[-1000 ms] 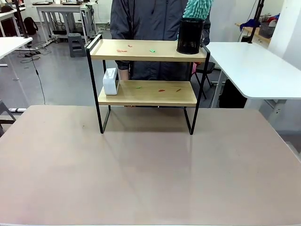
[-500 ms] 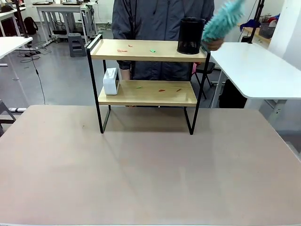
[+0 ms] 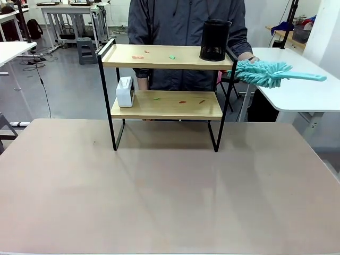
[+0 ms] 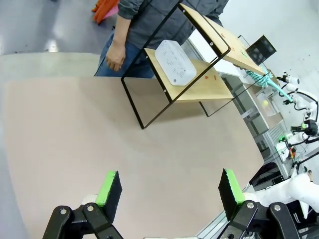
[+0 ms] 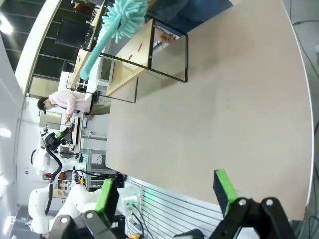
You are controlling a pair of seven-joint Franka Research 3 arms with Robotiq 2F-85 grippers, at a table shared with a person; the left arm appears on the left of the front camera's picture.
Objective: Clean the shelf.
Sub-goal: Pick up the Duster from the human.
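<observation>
My left gripper (image 4: 169, 188) and right gripper (image 5: 166, 194) hover over the table (image 3: 159, 191), fingers apart, empty; a person (image 3: 180, 21) holds a teal duster (image 3: 264, 73) beside the littered shelf (image 3: 159, 57).

No legible text, label, brand or number anywhere. Faint dots and marks on the white box (image 4: 175, 62) on the shelf (image 4: 199, 88), too small and blurred to read.
</observation>
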